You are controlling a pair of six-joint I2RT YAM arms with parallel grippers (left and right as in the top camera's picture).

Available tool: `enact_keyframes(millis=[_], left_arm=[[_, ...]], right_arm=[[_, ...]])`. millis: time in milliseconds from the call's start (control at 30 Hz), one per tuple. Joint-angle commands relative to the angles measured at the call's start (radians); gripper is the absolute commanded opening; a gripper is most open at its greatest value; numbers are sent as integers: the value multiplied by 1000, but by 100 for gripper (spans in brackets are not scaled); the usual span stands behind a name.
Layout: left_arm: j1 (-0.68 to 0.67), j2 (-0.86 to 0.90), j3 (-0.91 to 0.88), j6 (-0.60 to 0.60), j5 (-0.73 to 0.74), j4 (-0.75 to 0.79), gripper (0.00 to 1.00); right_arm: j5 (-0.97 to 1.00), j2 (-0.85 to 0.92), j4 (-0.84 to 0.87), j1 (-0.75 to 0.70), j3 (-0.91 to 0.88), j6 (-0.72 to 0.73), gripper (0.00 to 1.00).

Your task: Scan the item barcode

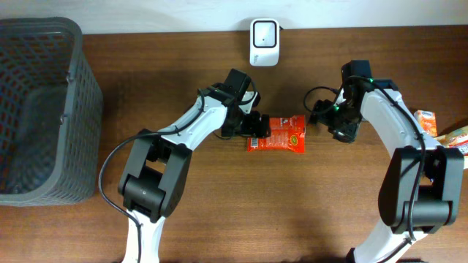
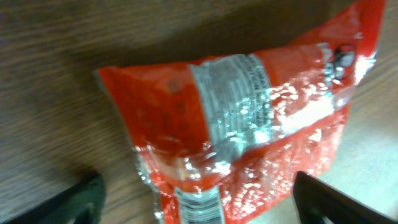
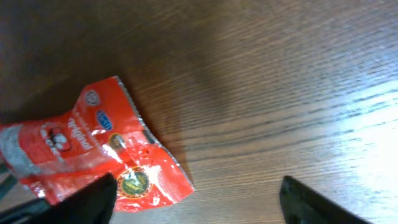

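Note:
The item, a red foil snack packet [image 1: 276, 134], lies flat on the wooden table at the centre. My left gripper [image 1: 257, 126] is at its left end. In the left wrist view the left gripper [image 2: 198, 186] is open, its dark fingers [image 2: 81, 199] straddling the packet [image 2: 249, 124], whose barcode [image 2: 199, 208] faces up between them. My right gripper [image 1: 322, 117] hovers just right of the packet. In the right wrist view the right gripper [image 3: 199, 186] is open over bare wood, with the packet's corner [image 3: 143, 174] by its left finger. A white scanner [image 1: 264, 42] stands at the table's far edge.
A large grey mesh basket [image 1: 44, 109] fills the left side. Other snack packets [image 1: 428, 120] lie at the right edge of the table. Both arms reach in from the near side.

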Motion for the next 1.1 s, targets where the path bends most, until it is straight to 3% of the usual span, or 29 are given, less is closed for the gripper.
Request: enact_keyframes(millis=[0, 67, 400, 833, 867, 933, 1033, 1067], left_arm=[[11, 2, -16, 2, -25, -28, 99], [26, -5, -10, 2, 21, -48, 99], [117, -84, -8, 17, 82, -153, 99], [121, -84, -8, 17, 37, -206, 99], [121, -84, -8, 17, 35, -211, 99], [121, -84, -8, 18, 24, -220, 99], [121, -84, -9, 18, 7, -231, 99], [121, -84, -9, 18, 6, -232, 99]], right_arm=[[21, 15, 19, 10, -10, -25, 82], [27, 30, 69, 22, -36, -28, 89], [-136, 70, 216, 53, -128, -132, 88], [-237, 103, 312, 130, -172, -132, 55], [-237, 103, 314, 130, -172, -132, 49], [-237, 103, 312, 128, -172, -132, 27], [-237, 101, 309, 128, -171, -132, 14], [-240, 101, 299, 128, -165, -132, 5]])
